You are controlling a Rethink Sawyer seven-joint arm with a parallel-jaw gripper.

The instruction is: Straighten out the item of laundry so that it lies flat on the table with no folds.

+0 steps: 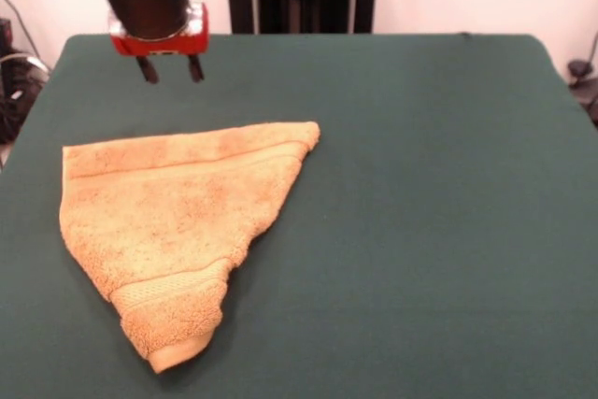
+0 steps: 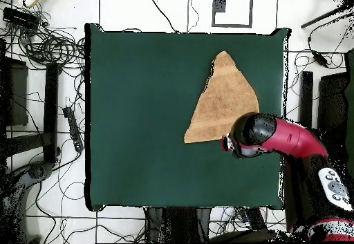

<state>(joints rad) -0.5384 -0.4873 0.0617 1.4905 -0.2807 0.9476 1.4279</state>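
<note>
Towel (image 1: 177, 221), golden-orange, lies folded into a triangle on green desk (image 1: 430, 231), left half in front view. End effector (image 1: 169, 69) hovers above desk just beyond towel's far edge, fingers apart, holding nothing.

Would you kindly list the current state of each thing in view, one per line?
item of laundry: folded into a triangle, lying on the table, not held.
gripper: jaws open, empty, raised above the table beyond the towel's far edge.
table: bears only the towel.
</note>
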